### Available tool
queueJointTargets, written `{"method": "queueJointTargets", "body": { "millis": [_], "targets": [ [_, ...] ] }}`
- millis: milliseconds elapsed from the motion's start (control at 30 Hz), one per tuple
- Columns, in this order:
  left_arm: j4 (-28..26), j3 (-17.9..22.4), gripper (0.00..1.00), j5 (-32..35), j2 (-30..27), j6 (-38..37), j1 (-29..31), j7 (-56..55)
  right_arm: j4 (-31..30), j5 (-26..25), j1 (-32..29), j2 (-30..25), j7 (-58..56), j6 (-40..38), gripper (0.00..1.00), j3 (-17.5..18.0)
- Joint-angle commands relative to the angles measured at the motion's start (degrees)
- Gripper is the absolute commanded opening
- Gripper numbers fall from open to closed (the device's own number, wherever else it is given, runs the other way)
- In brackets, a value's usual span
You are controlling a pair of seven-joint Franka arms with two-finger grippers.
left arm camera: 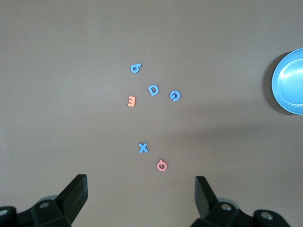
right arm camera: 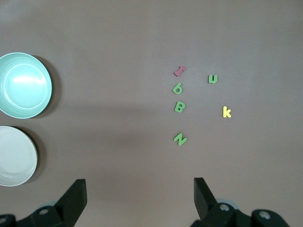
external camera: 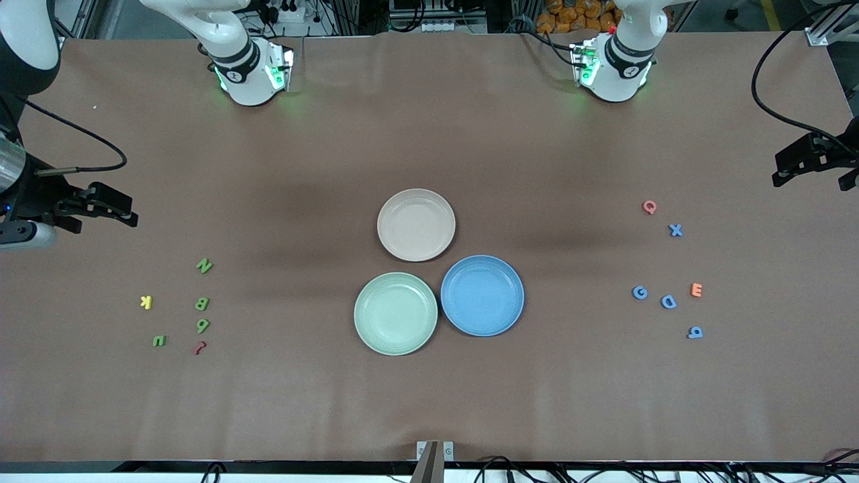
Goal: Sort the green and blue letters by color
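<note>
Green letters N [external camera: 204, 265], B [external camera: 202, 304], 6 [external camera: 203, 325], U [external camera: 159, 341] lie loose on the counter [external camera: 429, 402] toward the right arm's end; blue X [external camera: 676, 230], G [external camera: 639, 292], D [external camera: 668, 302], 9 [external camera: 695, 332] toward the left arm's. None plated yet. Right hand [right arm camera: 137, 191] and left hand [left arm camera: 141, 189] both hang released, empty, above their clusters.

Risks: orange E [external camera: 696, 290] sits just beside D, red squiggle [external camera: 199, 347] near 6, so wide-spread fingers may nudge or pinch a wrong piece. Green plate [external camera: 396, 312] touches blue plate [external camera: 482, 295]; a drop near that edge may land in the wrong one.
</note>
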Motion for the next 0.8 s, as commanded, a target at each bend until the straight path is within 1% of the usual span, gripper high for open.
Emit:
{"method": "queueJointTargets", "body": {
  "millis": [0, 400, 633, 767],
  "targets": [
    [-0.7, 0.2, 1.00, -1.2, -0.9, -0.6, -0.1, 1.1, -0.3, 0.6, -0.2, 0.0, 0.1, 0.5, 1.00, 0.1],
    [-0.8, 0.2, 1.00, -1.2, 0.2, -0.5, 0.7, 0.9, -0.2, 0.6, 0.0, -0.1, 0.1, 0.8, 1.00, 0.1],
    [-0.9, 0.1, 1.00, -1.1, 3.7, -0.4, 1.0, 0.5, -0.3, 0.5, 0.1, 0.0, 0.1, 1.3, 1.00, 0.1],
    [-1.8, 0.1, 1.00, -1.1, 5.3, 1.4, 2.3, 0.4, -1.7, 0.4, 0.0, 0.1, 0.1, 2.5, 1.00, 0.0]
  ]
}}
